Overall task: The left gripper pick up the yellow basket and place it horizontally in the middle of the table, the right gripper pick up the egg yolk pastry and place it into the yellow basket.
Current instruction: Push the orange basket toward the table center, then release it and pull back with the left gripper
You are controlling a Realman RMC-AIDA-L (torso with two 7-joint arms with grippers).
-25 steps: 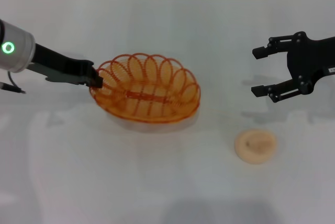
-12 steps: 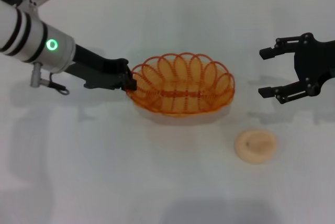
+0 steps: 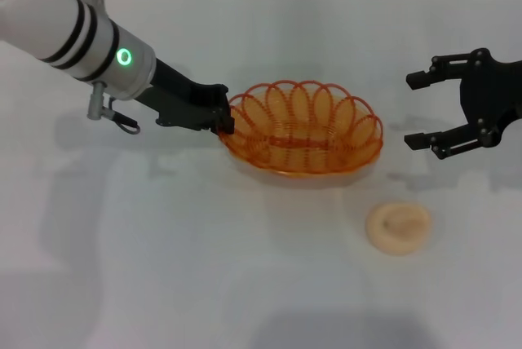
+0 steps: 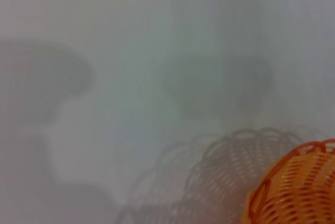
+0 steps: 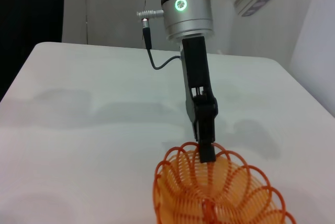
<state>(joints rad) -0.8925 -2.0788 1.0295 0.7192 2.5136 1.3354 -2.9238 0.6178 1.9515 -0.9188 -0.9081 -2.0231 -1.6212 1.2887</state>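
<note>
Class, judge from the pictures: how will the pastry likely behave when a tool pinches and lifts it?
The pastry looks soft and crumbly, so a hard pinch may dent it. Its low dome sits flat on the table, so it probably won't roll. It seems light for the open right tool.

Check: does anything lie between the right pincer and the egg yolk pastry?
No. In the head view only bare table separates the open right pincer from the egg yolk pastry.
</note>
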